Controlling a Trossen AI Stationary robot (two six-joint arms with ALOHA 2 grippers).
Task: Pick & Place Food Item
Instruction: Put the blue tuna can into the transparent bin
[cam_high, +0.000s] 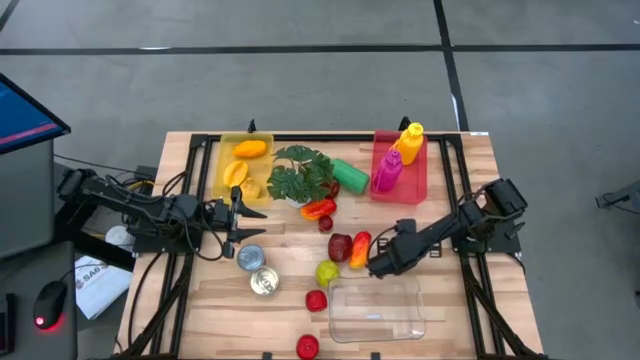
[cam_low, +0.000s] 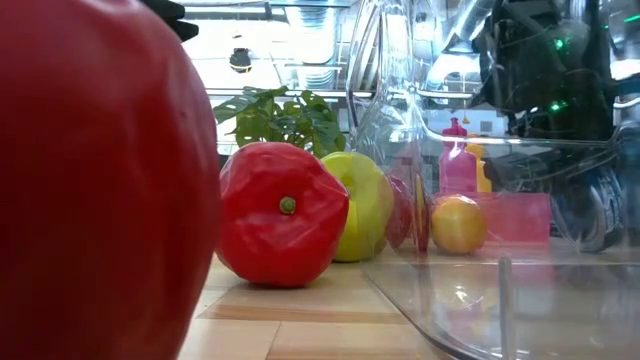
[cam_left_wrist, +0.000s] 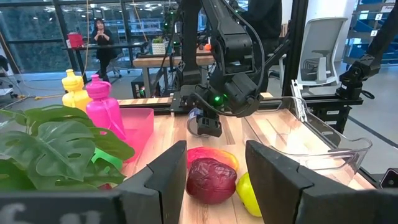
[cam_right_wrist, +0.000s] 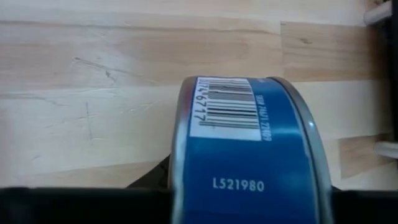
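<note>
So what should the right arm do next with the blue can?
Probably take firm hold of the blue can before lifting. The right gripper is down at it, the can seems on the table, and the clear bin sits alongside.

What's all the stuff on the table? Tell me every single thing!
yellow tray: one, yellow, far left, holding orange fruit pieces
plant: one, green, far middle
cylinder: one, green, beside plant
pink tray: one, pink, far right
bottles: two, yellow and magenta, in pink tray
pepper: one, red-orange, before plant
apple: one, green, middle
other foods: about five, red or orange, middle
tins: two, silver tops, left of apple
clear box: one, see-through, near edge
blue tin: one, blue, beside clear box
people: two, dark clothes, room behind
left gripper: one, dark, open, beside yellow tray
right gripper: one, dark, over blue tin
</note>
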